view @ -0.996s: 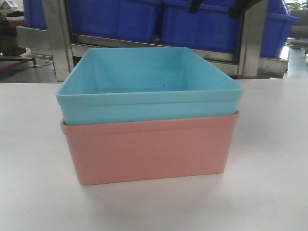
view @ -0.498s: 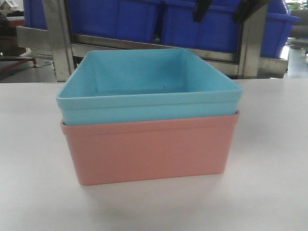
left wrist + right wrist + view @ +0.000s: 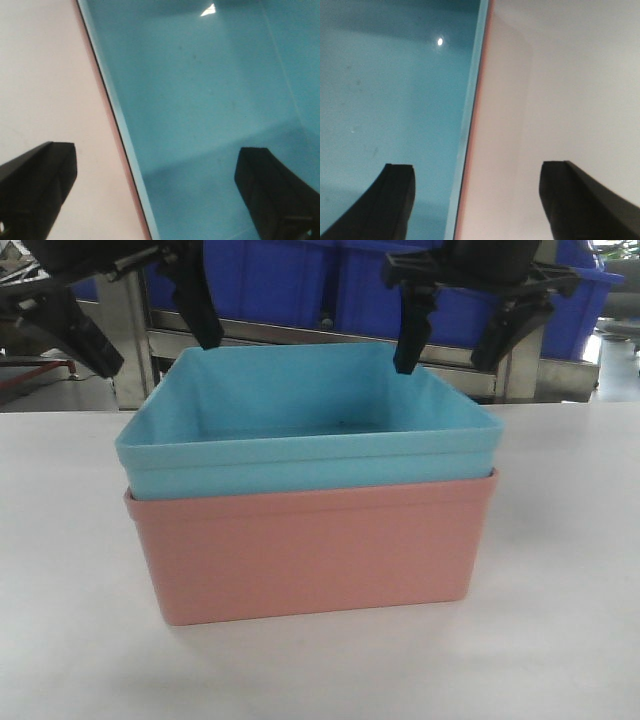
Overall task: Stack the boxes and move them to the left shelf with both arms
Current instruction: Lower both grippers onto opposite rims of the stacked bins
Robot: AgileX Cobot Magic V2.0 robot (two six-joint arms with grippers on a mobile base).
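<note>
Tabletop (image 3: pixel 570 570), left end effector (image 3: pixel 157 356), right end effector (image 3: pixel 447 366), both spread astride blue box (image 3: pixel 300 455)

The light sky-blue open-top rectangular plastic tub (image 3: pixel 300 455) sits upright, empty, nested inside the salmon-pink rectangular plastic tub (image 3: pixel 310 555), with its rolled rim just above the pink rim. The stack stands on the white desk (image 3: pixel 570 640), its back near the far edge.

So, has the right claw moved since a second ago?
Yes: the right claw dropped past the dark blue crates toward the right rim of the blue tub.
</note>
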